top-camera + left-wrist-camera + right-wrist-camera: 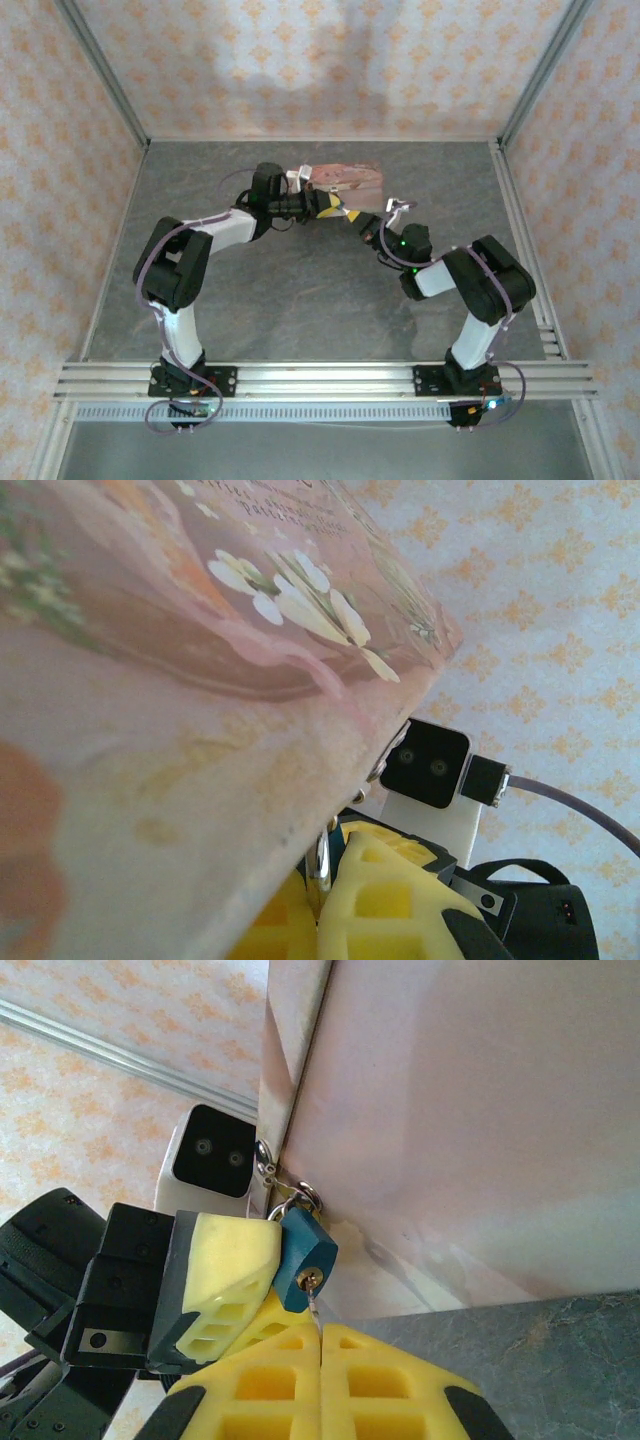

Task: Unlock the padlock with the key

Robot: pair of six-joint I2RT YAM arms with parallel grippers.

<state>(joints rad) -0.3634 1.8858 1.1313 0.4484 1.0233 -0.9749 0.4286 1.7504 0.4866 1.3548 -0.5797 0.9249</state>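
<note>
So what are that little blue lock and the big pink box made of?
Padlock: probably metal, painted blue, with a brassy keyhole and shiny silver shackle. Pink box: likely thin printed tin, given its smooth sheen and folded edge.

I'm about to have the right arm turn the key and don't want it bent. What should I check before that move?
1. Key in the keyhole: ok. The key runs from the right gripper up into the keyhole in the padlock.
2. Grip on the key: ok. The right gripper's fingers are closed on it.
3. Padlock steadied: not ok. The left gripper is shut beside the padlock, not on it.
4. Key fully seated: cannot tell.
5. Shackle released: not ok. The shackle is hooked at the edge of the tin.
</note>
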